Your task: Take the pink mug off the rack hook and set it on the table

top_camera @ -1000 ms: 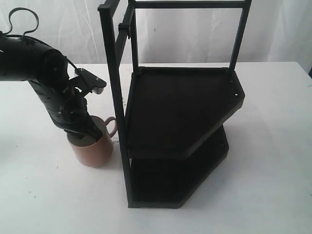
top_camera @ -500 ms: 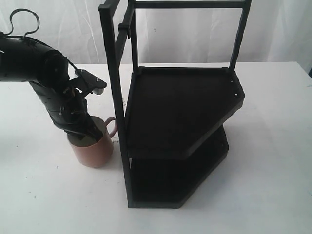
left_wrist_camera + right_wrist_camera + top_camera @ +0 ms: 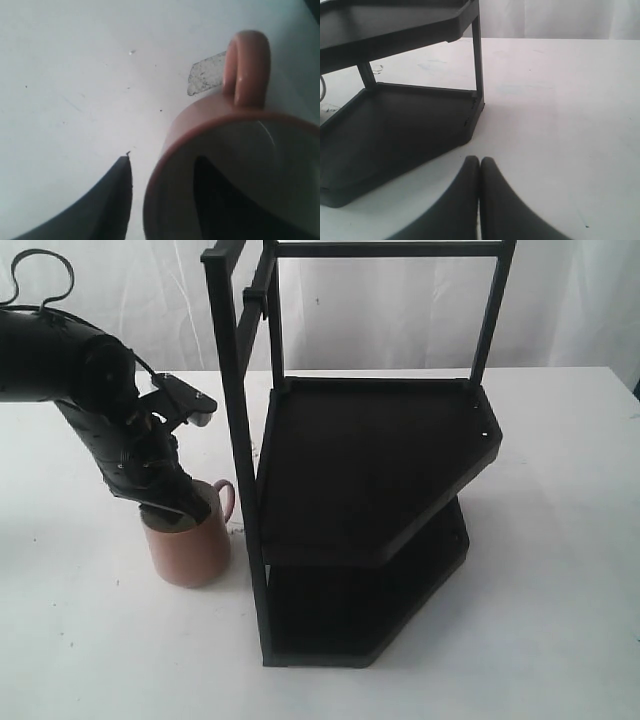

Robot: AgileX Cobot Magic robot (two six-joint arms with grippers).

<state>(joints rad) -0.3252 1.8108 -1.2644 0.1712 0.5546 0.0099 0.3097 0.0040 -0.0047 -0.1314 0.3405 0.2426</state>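
Currently the pink mug stands upright on the table, just beside the near post of the rack, with its handle turned toward the rack. The rack hook on the top side bar is bare.

The left gripper sits at the mug's rim. In the left wrist view the outer finger lies outside the wall, with a thin strip of table showing between it and the mug. A dark shape inside the cup is probably the other finger. The jaws are therefore parted, straddling the wall without pinching it.

The right gripper is low over the table by the rack's lower shelf, fingers pressed together, holding nothing.

Handling note (judgement): glazed ceramic, so rigid, fairly heavy for its size, smooth and likely slippery under hard pads, and liable to chip against the metal post. The best hold looks to be the rim wall, one finger in and one out. The handle loop is narrow and close to the post. Placement appears done; a straight lift clear of the rim should avoid tipping the mug.
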